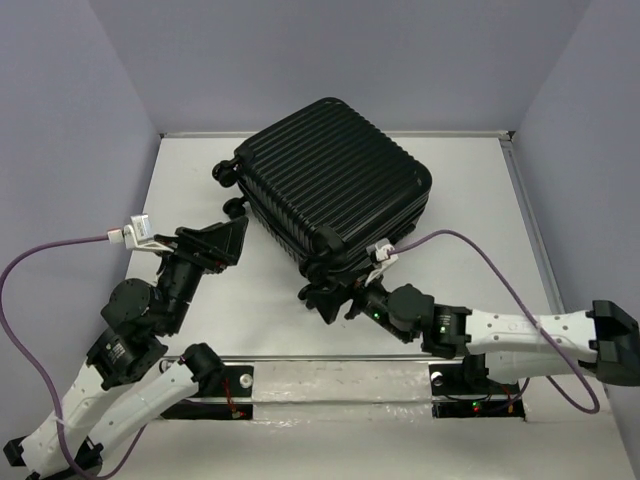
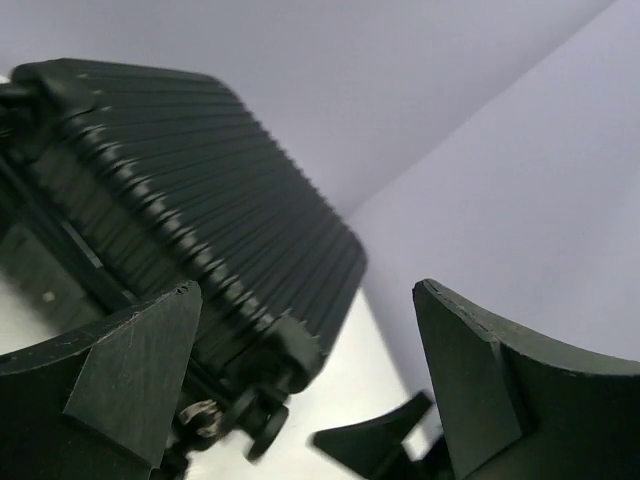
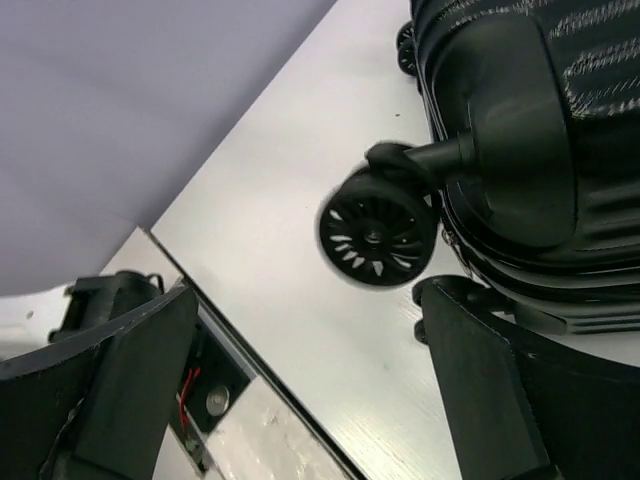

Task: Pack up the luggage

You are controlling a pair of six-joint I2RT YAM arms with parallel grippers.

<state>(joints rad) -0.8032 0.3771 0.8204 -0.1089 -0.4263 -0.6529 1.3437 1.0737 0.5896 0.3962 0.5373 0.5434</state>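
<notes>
The luggage (image 1: 335, 180) is a black ribbed hard-shell suitcase. It lies shut and skewed on the white table (image 1: 470, 200). My left gripper (image 1: 232, 232) is open and empty, just off the suitcase's left side near a caster. In the left wrist view the gripper (image 2: 307, 290) has its jaws spread, with the ribbed shell (image 2: 190, 190) ahead on the left. My right gripper (image 1: 330, 300) is open and empty at the suitcase's near corner. In the right wrist view the gripper (image 3: 305, 290) sits just below a black caster wheel (image 3: 378, 232) and the shell's corner (image 3: 530, 130).
Grey walls enclose the table on the left, back and right. A metal mounting rail (image 1: 330, 375) runs along the near edge by the arm bases. Purple cables (image 1: 470, 245) loop from both wrists. Bare table lies right of the suitcase.
</notes>
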